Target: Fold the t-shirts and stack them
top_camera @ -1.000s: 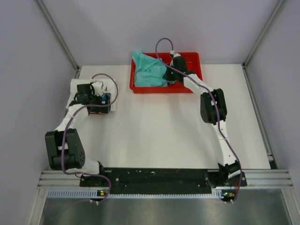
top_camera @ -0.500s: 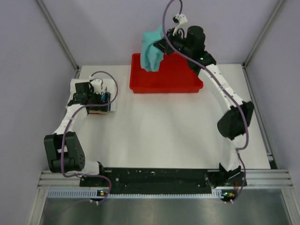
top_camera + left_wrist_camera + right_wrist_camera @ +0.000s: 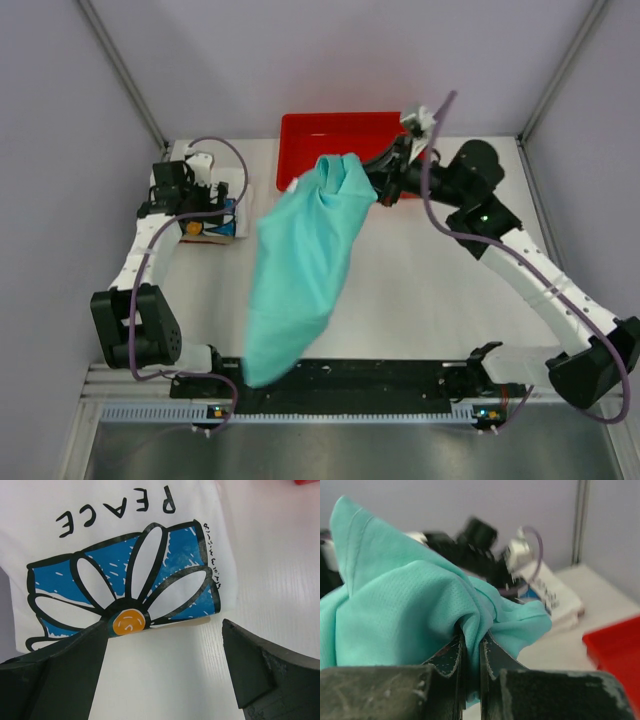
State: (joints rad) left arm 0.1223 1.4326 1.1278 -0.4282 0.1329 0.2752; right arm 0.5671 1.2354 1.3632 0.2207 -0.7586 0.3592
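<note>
Above the white tabletop (image 3: 420, 290), between grey walls (image 3: 60, 150), right gripper (image 3: 472, 655) pinches a teal-green cloth t-shirt (image 3: 300, 260); left gripper (image 3: 165, 640) gapes wide, empty.

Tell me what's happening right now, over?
Right gripper shut on teal shirt, hanging midair. Left gripper open over daisy shirt. Red tray behind, not blocking.

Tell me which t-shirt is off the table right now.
The teal-green t-shirt: it hangs from the shut right gripper, while the white daisy-print t-shirt lies on the table.
</note>
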